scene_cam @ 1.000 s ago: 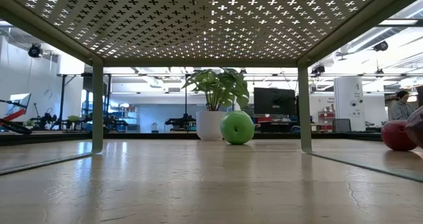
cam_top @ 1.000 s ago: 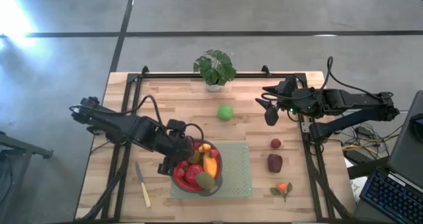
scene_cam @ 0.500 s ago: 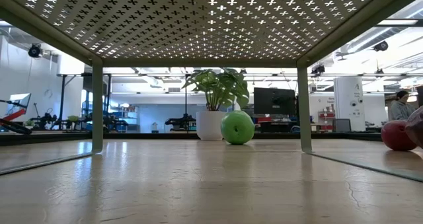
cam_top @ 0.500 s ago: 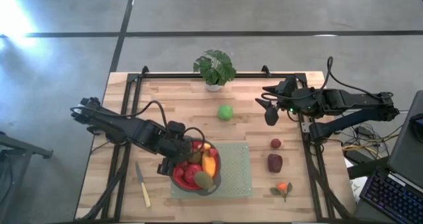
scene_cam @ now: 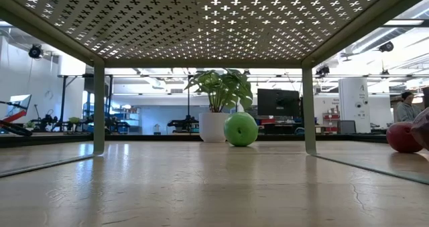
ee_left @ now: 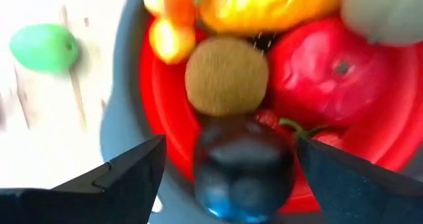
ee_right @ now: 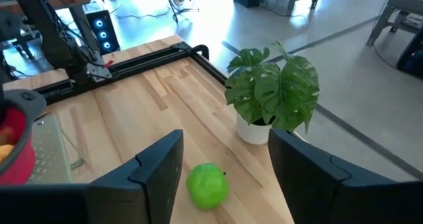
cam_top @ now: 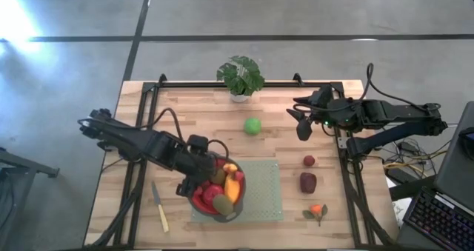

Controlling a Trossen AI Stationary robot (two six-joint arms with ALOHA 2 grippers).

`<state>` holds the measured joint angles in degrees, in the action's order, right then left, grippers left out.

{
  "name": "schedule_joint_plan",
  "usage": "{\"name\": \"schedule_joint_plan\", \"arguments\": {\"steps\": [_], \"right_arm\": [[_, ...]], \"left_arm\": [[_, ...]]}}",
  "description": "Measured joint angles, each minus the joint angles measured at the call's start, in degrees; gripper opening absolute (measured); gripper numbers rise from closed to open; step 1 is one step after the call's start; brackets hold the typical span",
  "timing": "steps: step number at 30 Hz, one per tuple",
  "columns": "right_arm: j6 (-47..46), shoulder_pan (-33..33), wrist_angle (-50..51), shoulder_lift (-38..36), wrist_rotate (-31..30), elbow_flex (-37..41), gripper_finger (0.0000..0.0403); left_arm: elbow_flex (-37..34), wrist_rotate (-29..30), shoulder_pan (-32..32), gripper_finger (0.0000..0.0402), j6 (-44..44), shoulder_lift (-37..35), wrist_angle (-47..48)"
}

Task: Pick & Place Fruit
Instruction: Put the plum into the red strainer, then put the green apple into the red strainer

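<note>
While the left gripper (cam_top: 194, 181) hangs over the red bowl (cam_top: 201, 201), fruit waits on the table (cam_top: 185, 118).

Its fingers (ee_left: 125, 174) are spread, holding nothing, above a kiwi (ee_left: 226, 76) and a red apple (ee_left: 327, 69) in the bowl. The right gripper (cam_top: 300, 122) hovers with fingers apart near the green ball (cam_top: 253, 126), which lies loose beside the plant (cam_top: 240, 75). Smooth, round and probably light, the ball may roll; pinch it across its middle.

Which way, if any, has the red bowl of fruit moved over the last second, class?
Yes. In the high view the red bowl, with the left gripper at its rim, has slid slightly leftward over the green mat, towards the knife.
</note>
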<state>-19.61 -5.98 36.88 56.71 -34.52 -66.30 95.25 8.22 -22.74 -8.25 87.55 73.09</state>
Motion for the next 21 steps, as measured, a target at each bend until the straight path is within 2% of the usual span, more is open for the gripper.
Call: {"name": "schedule_joint_plan", "arguments": {"steps": [7, 15, 21], "right_arm": [[3.31, 0.0, -1.26, 1.23, -0.02, 0.0, 0.0207], [4.63, 0.02, -1.67, 4.82, -0.02, 0.0, 0.0218], [3.26, 3.64, -0.73, 8.42, 2.05, 0.0, 0.0236]], "left_arm": [[5.31, 2.01, 0.15, 0.0346, 3.0, -0.69, -0.11], [5.24, 15.24, 1.42, 0.0346, 4.89, -5.18, 0.08], [5.19, 15.29, 4.72, 0.0346, 5.1, -10.19, 0.11]]}}
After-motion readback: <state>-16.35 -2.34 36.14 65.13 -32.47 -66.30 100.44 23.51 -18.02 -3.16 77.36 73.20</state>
